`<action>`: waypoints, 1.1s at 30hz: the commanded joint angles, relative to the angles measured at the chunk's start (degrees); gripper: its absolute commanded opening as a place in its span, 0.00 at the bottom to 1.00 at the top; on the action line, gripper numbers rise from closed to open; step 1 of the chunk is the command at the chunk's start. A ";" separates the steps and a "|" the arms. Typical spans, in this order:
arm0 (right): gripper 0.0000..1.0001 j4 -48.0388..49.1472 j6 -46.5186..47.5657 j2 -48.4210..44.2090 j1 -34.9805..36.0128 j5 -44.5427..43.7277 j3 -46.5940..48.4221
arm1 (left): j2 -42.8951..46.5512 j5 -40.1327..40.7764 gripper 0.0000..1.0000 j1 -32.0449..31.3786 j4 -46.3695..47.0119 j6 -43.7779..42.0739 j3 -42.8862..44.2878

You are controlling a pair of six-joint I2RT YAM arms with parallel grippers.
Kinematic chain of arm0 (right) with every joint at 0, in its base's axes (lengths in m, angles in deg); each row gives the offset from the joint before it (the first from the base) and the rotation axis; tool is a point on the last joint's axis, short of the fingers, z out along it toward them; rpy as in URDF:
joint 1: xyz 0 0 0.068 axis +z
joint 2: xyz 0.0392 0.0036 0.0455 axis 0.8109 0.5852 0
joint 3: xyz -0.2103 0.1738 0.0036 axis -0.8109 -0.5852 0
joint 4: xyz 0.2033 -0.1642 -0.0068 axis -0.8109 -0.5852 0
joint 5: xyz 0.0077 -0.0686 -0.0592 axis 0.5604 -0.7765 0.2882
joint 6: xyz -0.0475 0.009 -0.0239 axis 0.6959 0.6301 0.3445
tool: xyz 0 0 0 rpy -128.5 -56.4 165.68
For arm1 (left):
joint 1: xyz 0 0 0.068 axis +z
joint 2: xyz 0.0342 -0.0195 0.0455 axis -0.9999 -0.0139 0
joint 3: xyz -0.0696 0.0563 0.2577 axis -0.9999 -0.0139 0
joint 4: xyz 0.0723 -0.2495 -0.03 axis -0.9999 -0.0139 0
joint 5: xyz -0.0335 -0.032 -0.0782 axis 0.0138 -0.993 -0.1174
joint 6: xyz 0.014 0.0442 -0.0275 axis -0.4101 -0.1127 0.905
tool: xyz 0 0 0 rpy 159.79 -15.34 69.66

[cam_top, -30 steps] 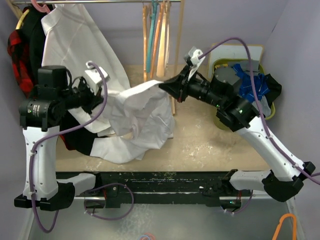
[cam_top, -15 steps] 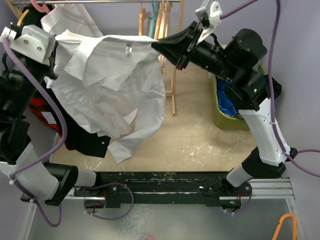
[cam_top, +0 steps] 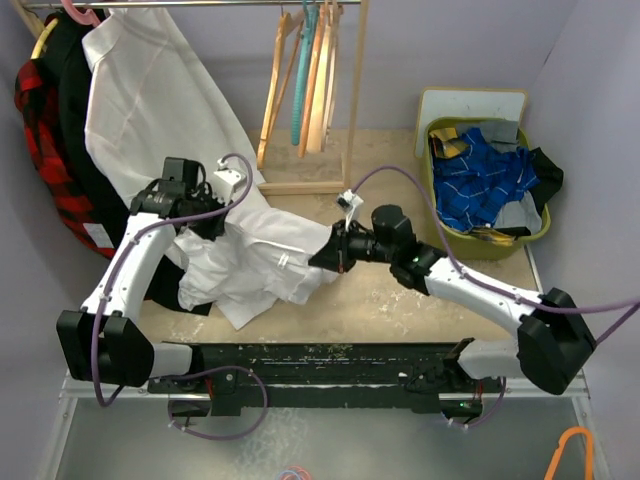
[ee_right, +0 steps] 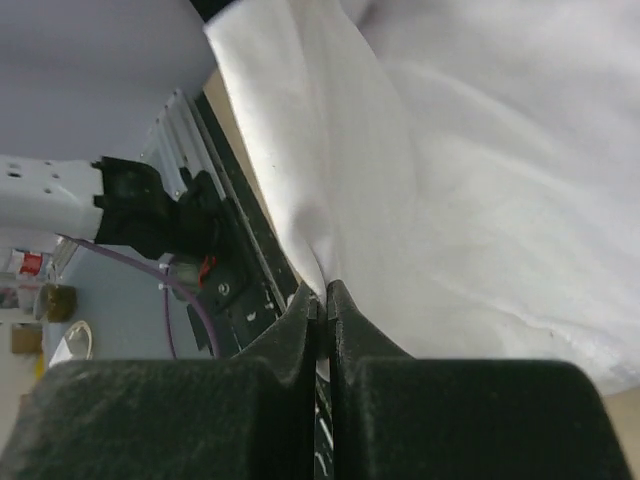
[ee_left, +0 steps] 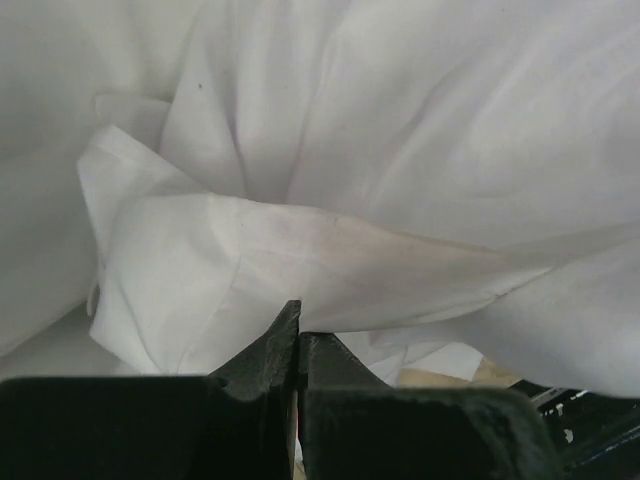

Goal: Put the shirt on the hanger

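The wrinkled white shirt (cam_top: 255,265) lies bunched low over the table between my two grippers. My left gripper (cam_top: 207,218) is shut on a fold of it at its upper left; in the left wrist view the jaws (ee_left: 297,318) pinch the cloth (ee_left: 330,250). My right gripper (cam_top: 326,258) is shut on the shirt's right edge; in the right wrist view the jaws (ee_right: 326,297) pinch a fold of the shirt (ee_right: 450,200). Pale tan wooden hangers (cam_top: 273,92) hang on the rack at the back, apart from both grippers.
A large smooth white garment (cam_top: 150,90) and dark and red plaid clothes (cam_top: 40,120) hang at the back left. A teal hanger (cam_top: 298,90) hangs among the wooden ones on the wooden rack (cam_top: 352,120). A green basket (cam_top: 430,190) with blue patterned cloth (cam_top: 480,180) stands at the right.
Both arms have come down from high up, where they held the shirt spread out. The shirt now hangs low and bunched over the table, still gripped at both ends.
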 commanded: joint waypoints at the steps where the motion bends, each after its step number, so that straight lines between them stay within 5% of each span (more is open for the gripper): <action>1: 0.00 21.36 -12.40 -1.50 -0.12 -2.73 -6.14 | 2.75 1.95 0.00 0.22 9.96 0.19 -2.52; 8: 0.00 21.56 -11.16 4.10 -3.64 -19.19 -2.08 | -8.41 5.02 0.00 0.22 14.27 3.07 1.07; 16: 0.00 19.20 -10.83 17.22 -8.67 -13.91 7.60 | -20.70 4.58 0.00 0.20 10.31 5.53 13.55; 20: 0.22 19.93 -9.93 14.40 -9.00 -12.94 7.08 | -23.14 0.83 0.04 0.22 3.00 6.56 19.86; 22: 0.47 17.89 -8.82 11.23 -9.15 -14.68 5.69 | -22.96 -0.74 0.27 0.22 -0.54 6.66 21.20; 24: 0.63 14.12 -7.19 8.42 -9.29 -15.52 4.57 | -21.88 -0.22 0.90 0.29 -4.23 7.58 22.08; 25: 0.79 11.71 -6.38 7.13 -9.31 -15.79 4.30 | -20.82 0.10 0.99 0.37 -5.37 7.85 21.94; 27: 0.98 5.88 -4.12 3.79 -9.35 -16.61 3.85 | -17.32 1.75 0.99 0.48 -6.20 8.15 21.04; 33: 1.00 -8.64 1.65 -11.88 -9.37 -28.56 -0.49 | -4.88 7.79 0.99 0.48 -5.65 8.29 19.22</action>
